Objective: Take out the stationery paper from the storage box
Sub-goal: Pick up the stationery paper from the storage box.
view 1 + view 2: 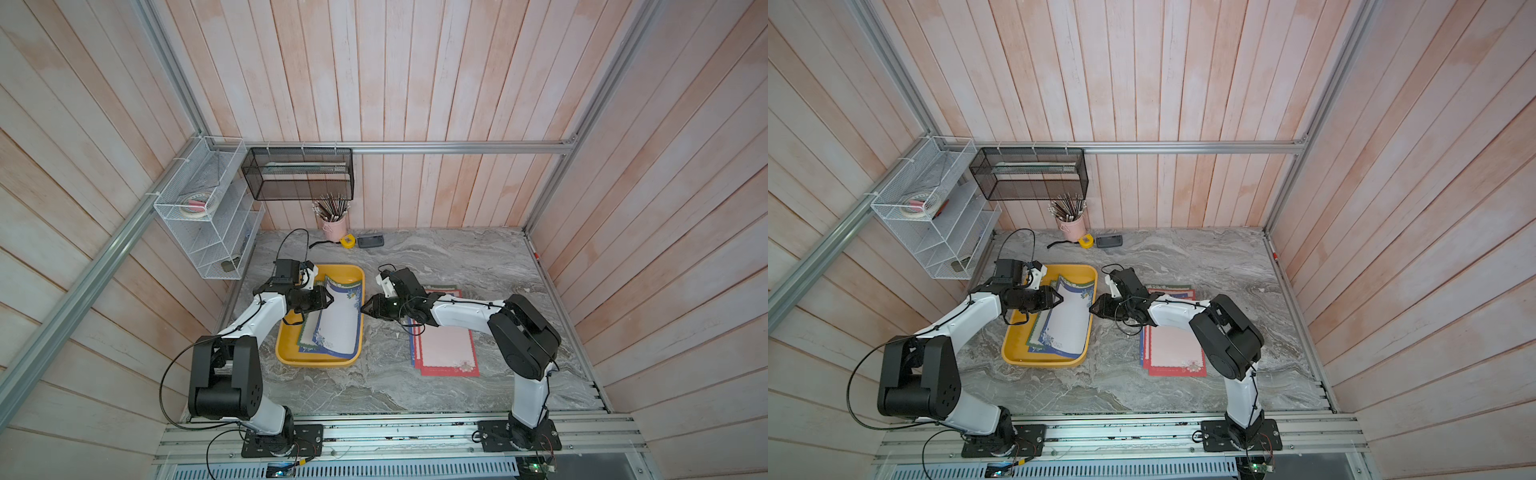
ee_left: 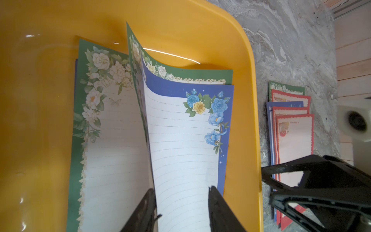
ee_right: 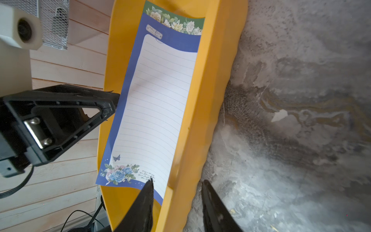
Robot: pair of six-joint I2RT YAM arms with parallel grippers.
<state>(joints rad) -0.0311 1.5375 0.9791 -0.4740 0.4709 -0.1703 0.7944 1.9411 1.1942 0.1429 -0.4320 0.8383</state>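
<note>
Currently the left gripper point(image 2: 181, 188) has its jaws apart astride the raised long edge of the blue sheet point(image 2: 180, 140), with no pinch made yet. That sheet bows up out of the tray point(image 2: 241, 60), and one green sheet point(image 2: 136, 60) is curled up behind it. Another green sheet point(image 2: 104, 150) lies flat beneath.

The right gripper point(image 3: 177, 180) has its jaws apart across the tray's right wall, one finger over the blue sheet's corner and one over the table point(image 1: 457, 257). Whether it presses the wall cannot be told. A stack point(image 1: 446, 349) of sheets lies on the table beside the tray.

Assessment: mid-task, at the grasp stage on the top sheet. The next move calls for closing on the blue sheet alone, shedding the green one, then lifting clear of the wall.
</note>
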